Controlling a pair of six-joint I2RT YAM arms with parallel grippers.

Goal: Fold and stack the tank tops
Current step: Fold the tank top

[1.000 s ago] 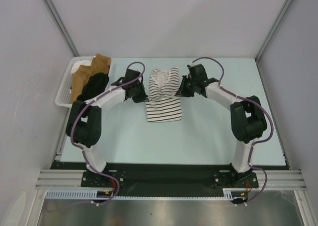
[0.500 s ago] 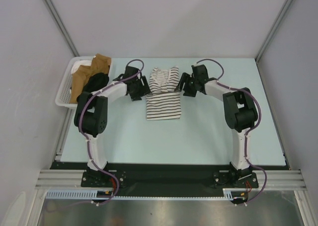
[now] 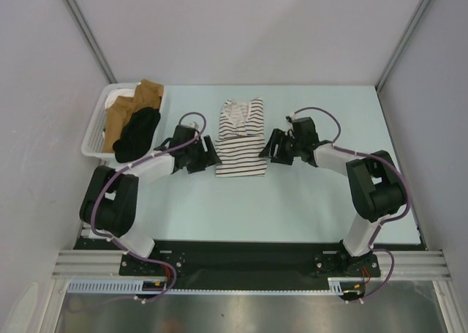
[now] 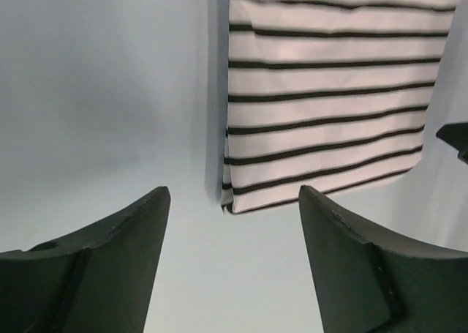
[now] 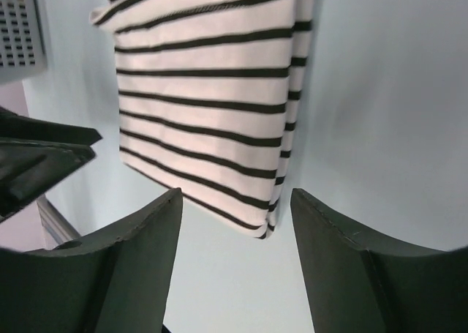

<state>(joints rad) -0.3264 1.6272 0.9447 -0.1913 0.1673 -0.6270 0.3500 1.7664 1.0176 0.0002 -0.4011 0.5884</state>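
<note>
My wrist cameras cut off the far part of the striped tank top (image 3: 240, 151), so there I see only its near end. From above, its neck end looks bunched up, and I cannot tell how it is folded. The black tank top (image 3: 137, 133) is just a dark heap in the white basket (image 3: 93, 135), next to some brown cloth (image 3: 146, 95). Its shape is hard to make out.

The striped tank top lies on the worktop (image 3: 314, 201) between my two claws. My left claw (image 3: 210, 157) is just beside its left edge. My right claw (image 3: 268, 148) is just beside its right edge. Both claws are spread wide and hold nothing.
</note>
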